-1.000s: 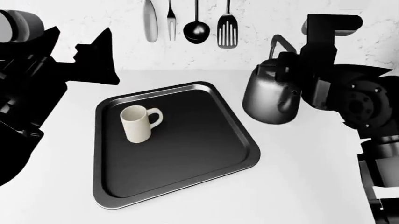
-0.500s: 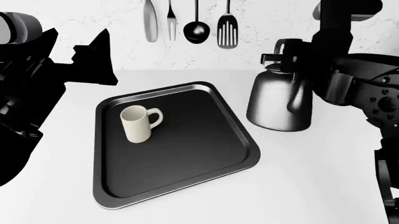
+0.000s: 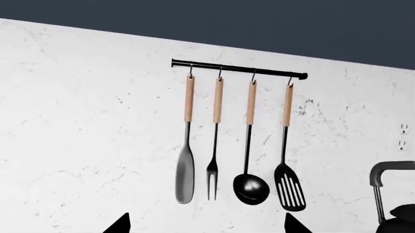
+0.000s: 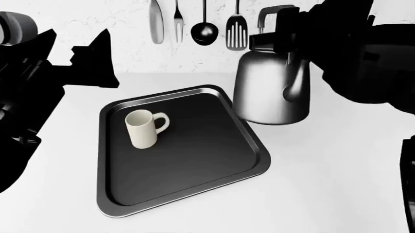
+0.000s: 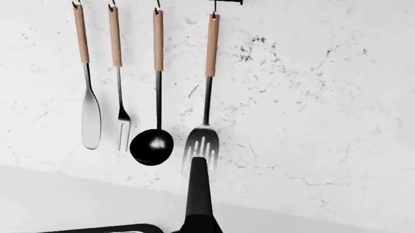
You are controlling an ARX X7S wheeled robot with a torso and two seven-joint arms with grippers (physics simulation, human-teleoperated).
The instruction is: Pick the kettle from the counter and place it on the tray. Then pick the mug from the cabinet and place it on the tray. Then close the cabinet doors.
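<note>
Kettle (image 4: 271, 87) is up off the counter (image 4: 324, 184), clamped in my right gripper (image 4: 295, 46), hanging just beside the tray (image 4: 256, 145). Mug (image 4: 144, 127) sits on it. I'm carrying across; next, lower onto bare tray. Left gripper (image 4: 91, 60): empty.

A kitchen. Utensils (image 3: 240, 145) hang from a wall rail (image 3: 238, 69) at 12 o'clock. A white counter (image 4: 324, 170) runs below the marbled wall (image 5: 324, 97).

No text, label, brand, number or sign can be read in any view: the kettle (image 4: 269, 82), mug (image 4: 142, 128), tray (image 4: 258, 148) and marbled wall (image 3: 84, 121) are all unmarked.
</note>
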